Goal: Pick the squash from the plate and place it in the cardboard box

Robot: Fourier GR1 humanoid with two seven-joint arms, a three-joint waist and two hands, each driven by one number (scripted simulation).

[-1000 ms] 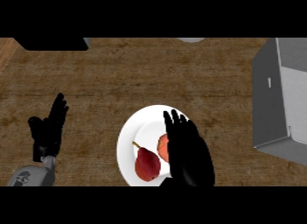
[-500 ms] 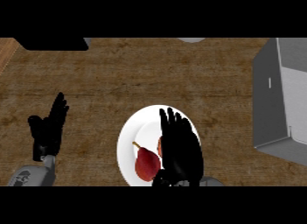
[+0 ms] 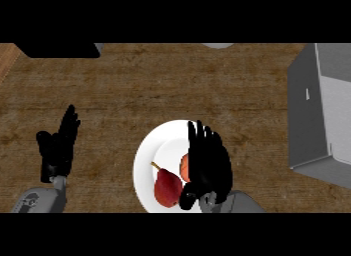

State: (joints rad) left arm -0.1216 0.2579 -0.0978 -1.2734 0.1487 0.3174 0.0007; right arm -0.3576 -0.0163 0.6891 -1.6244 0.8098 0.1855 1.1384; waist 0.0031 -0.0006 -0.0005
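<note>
R hand (image 3: 206, 162) flat over squash (image 3: 165, 189) on plate (image 3: 150, 154) | L hand (image 3: 58, 149) fingers up

Right hand (image 3: 206, 162) covers the squash's (image 3: 167, 186) right side, and whether they touch can't be told. The plate's (image 3: 145, 165) lower rim runs out of view. The box (image 3: 333, 115) is cut off at right.
</note>
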